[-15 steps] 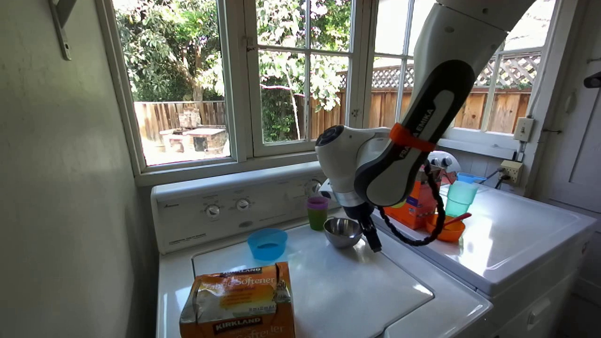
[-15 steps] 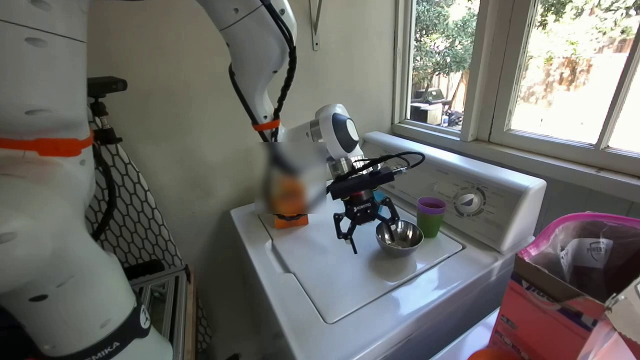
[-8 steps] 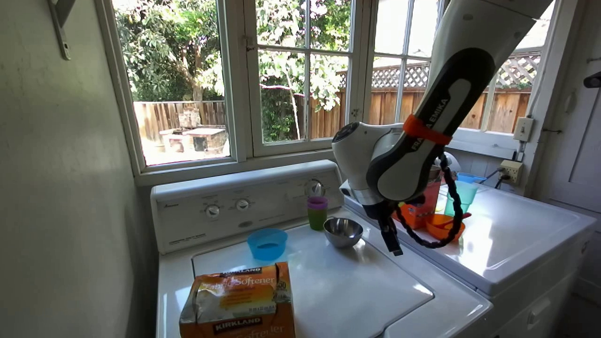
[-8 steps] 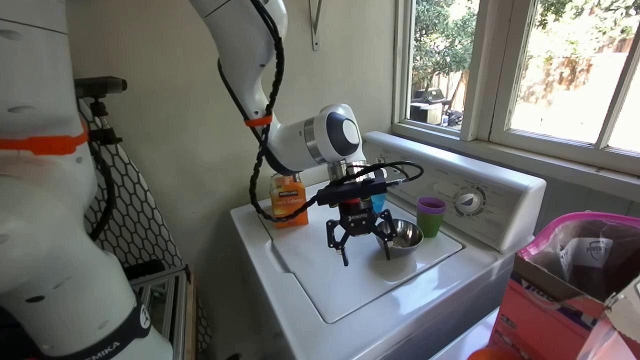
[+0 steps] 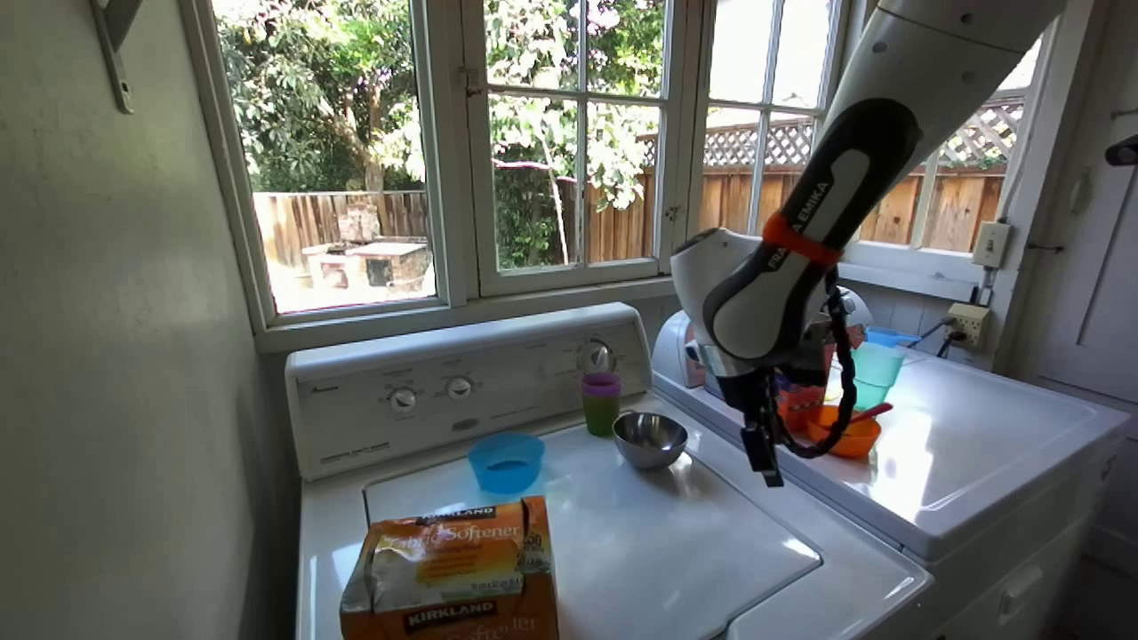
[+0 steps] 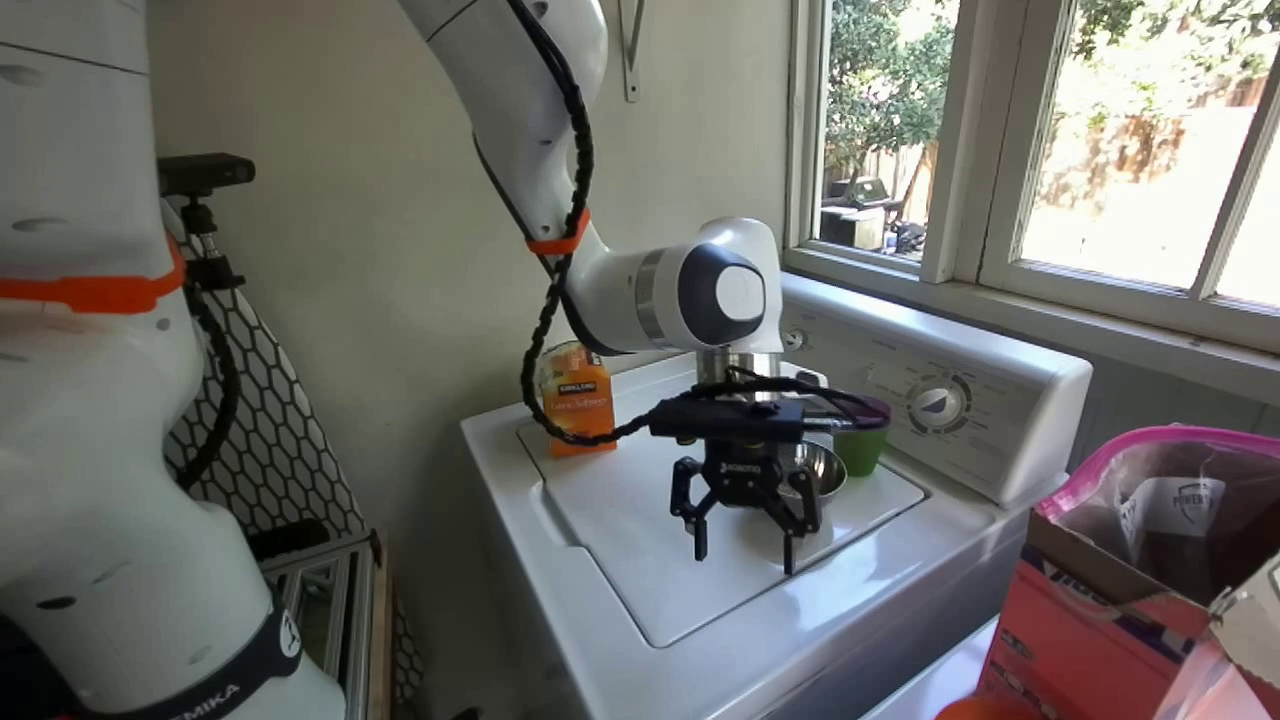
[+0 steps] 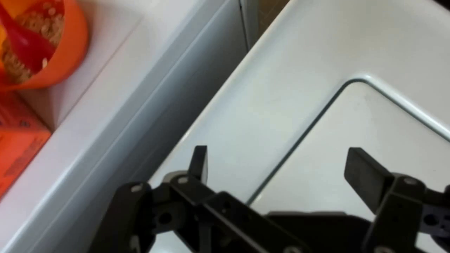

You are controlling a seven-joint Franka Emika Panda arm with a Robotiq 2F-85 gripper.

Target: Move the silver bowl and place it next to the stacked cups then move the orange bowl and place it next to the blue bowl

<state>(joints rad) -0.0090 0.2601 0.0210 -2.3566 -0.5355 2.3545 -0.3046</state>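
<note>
The silver bowl sits upright on the washer lid beside the stacked cups, green below and purple on top. In an exterior view the gripper partly covers the silver bowl. The blue bowl stands farther along the lid; the arm hides it in the other view. The orange bowl stands on the neighbouring machine, with a red spoon and small ring-shaped pieces inside; it shows at upper left in the wrist view. My gripper is open and empty above the washer's edge, between silver and orange bowls.
A red-orange detergent box stands by the orange bowl, with a translucent teal cup behind. A dark gap separates the two machines. A Kirkland fabric softener box stands on the washer. The raised control panel runs along the back.
My open gripper has moved off the silver bowl, across the washer toward the machine with the orange bowl, and has turned somewhat. The silver bowl has stayed by the cups.
</note>
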